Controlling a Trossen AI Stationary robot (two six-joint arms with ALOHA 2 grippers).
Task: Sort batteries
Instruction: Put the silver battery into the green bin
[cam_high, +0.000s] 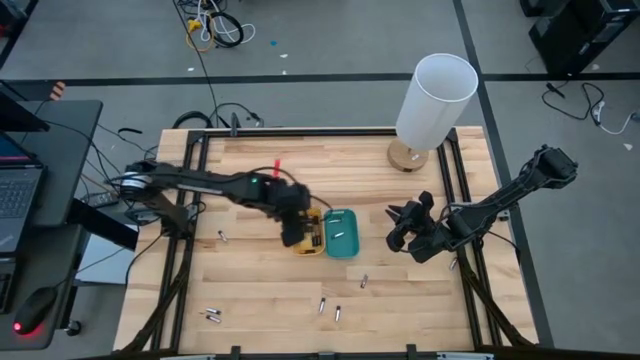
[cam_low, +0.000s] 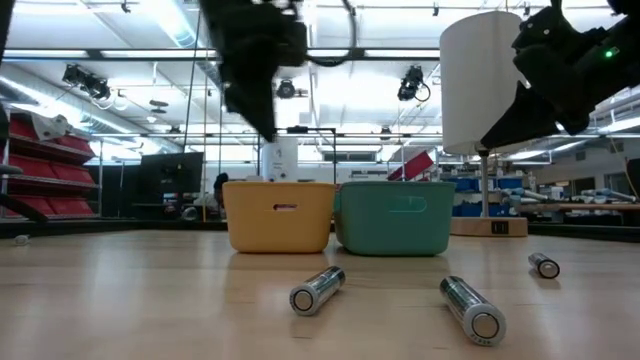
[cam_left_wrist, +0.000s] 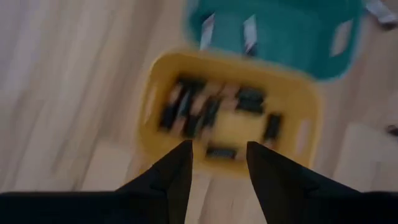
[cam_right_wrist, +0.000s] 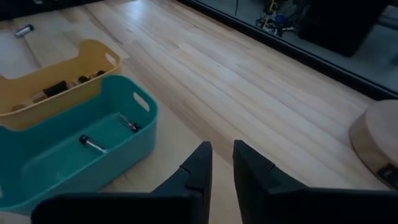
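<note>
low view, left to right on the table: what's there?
yellow tray → left loose battery → teal tray → middle battery → small far battery

From my station, two small trays sit side by side touching at mid-table, the left-hand tray (cam_high: 311, 232) beside the right-hand tray (cam_high: 342, 232). My left gripper (cam_high: 293, 236) hangs over the left-hand tray, which holds a cluster of batteries (cam_left_wrist: 214, 112); a few more lie in the right-hand one. My right gripper (cam_high: 402, 228) waits to the right of the trays, apart from them. A lamp (cam_high: 430, 108) stands at the table's far right. Loose batteries (cam_high: 329, 309) lie scattered along the near side, others toward the left.
</note>
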